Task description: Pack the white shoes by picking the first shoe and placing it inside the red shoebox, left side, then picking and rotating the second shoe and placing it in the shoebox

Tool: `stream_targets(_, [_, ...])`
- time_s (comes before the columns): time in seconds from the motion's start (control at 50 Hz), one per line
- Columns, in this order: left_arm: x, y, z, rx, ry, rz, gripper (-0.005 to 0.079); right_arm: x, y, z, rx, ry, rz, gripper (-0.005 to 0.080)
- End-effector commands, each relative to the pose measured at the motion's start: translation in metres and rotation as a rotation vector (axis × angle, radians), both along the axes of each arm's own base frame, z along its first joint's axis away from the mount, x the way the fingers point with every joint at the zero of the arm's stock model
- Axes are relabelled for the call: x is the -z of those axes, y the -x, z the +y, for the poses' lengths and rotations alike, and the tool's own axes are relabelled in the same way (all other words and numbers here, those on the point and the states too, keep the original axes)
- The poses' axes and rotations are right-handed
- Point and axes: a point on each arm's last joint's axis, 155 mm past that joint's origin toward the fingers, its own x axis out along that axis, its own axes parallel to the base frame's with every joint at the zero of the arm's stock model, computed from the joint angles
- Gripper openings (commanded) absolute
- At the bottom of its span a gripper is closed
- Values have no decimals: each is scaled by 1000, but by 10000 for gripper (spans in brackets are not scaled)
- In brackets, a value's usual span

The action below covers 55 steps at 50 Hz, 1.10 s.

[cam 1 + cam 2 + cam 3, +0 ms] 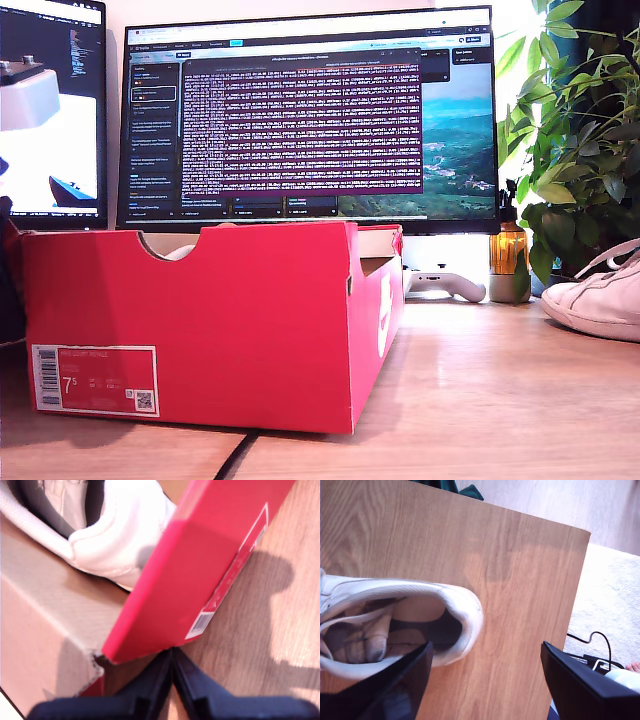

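The red shoebox (200, 330) stands open at the exterior view's left. One white shoe (120, 535) lies inside it, and a bit of it shows through the rim notch (181, 251). My first gripper (172, 652) is shut on nothing, its tips hovering by the box's labelled end wall (200, 570). The other white shoe (395, 615) rests on the wooden table, seen at the exterior view's right edge (600, 300). My second gripper (485, 652) hangs open over its heel, one finger (405, 675) above the shoe's opening and the other over bare wood. Only part of my first arm shows in the exterior view.
Behind the box stands a monitor (310, 115). A white game controller (440, 283), an amber bottle (508, 250) and a leafy plant (580, 130) sit at the back, exterior view's right. The table edge (575, 605) runs close past the shoe's heel, with carpet and a cable (592, 640) below.
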Motion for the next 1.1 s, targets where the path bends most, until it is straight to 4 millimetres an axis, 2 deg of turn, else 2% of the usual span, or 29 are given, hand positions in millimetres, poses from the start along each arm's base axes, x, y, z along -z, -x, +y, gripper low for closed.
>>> stream_targets(0.0, [-2, -1, -3, 4, 13, 1, -19, 13, 2, -3, 9, 4, 53, 633])
stream_targets(0.24, [-2, -1, -3, 4, 12, 1, -19, 33, -1, -3, 10, 4, 116, 633])
stream_targets(0.36, [-2, -1, -3, 4, 12, 1, -19, 46, 3, -4, 19, -1, 138, 632])
stream_targets(0.56, [-2, -1, -3, 4, 13, 1, -19, 80, 24, -7, 67, -31, 183, 623])
stream_targets(0.76, [-2, -1, -3, 4, 13, 1, -19, 106, 19, -5, 73, -61, 134, 612])
stream_targets(0.8, [-2, -1, -3, 4, 12, 1, -19, 109, 17, -5, 72, -63, 122, 582])
stream_targets(0.86, [-2, -1, -3, 4, 12, 1, -19, 114, 17, -4, 75, -66, 114, 493])
stream_targets(0.96, [-2, -1, -3, 4, 13, 0, -19, 117, 19, -3, 94, -79, 114, 228])
stream_targets(1.08, [-2, -1, -3, 4, 12, 1, -19, 117, 22, -3, 99, -87, 121, -21])
